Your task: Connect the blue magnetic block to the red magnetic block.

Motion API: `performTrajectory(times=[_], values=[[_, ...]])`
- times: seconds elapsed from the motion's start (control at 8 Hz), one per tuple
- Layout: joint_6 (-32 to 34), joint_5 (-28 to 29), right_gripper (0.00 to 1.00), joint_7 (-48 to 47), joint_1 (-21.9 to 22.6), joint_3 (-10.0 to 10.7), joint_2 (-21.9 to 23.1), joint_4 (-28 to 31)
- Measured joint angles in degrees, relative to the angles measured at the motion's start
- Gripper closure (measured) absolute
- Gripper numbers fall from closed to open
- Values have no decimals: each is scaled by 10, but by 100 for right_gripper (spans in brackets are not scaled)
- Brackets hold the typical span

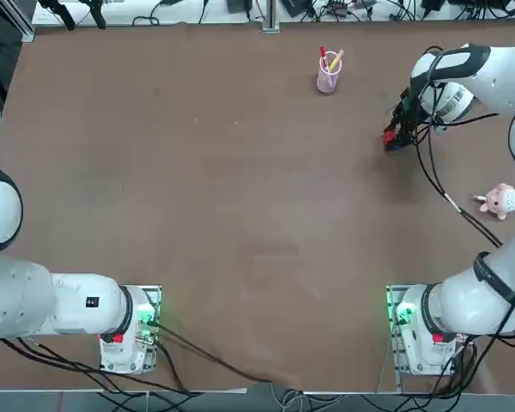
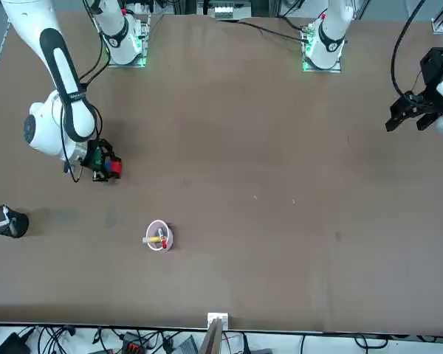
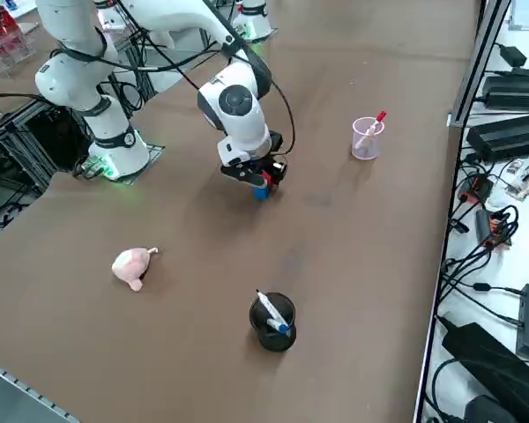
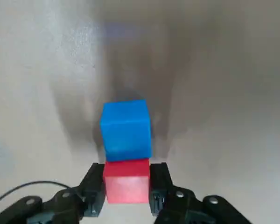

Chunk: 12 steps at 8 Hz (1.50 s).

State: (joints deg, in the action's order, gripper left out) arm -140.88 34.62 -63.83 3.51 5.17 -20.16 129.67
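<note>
Blue magnetic block (image 4: 126, 130): against the red block's outer face, over the tabletop, probably borne by magnetism
Red magnetic block (image 4: 127, 182): clasped between both fingers, presumably leaving its mating face exposed
Right gripper (image 4: 127, 186): closed on red

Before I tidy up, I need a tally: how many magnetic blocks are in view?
2: the red block sits between the right gripper's jaws, and the blue block touches it, beyond the fingertips.

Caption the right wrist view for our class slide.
The right end effector grips the red block, with the blue block attached against it.
</note>
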Motion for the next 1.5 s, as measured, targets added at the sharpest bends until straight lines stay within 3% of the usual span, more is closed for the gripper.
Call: performTrajectory(times=[0.75, 1.12, 1.25, 1.5], values=[[-8, 30, 48, 5, 0, -2, -6, 9], [-9, 30, 1, 14, 8, -11, -5, -10], [2, 23, 0, 23, 12, -12, -2, -28], [116, -54, 0, 32, 11, -9, 12, -102]])
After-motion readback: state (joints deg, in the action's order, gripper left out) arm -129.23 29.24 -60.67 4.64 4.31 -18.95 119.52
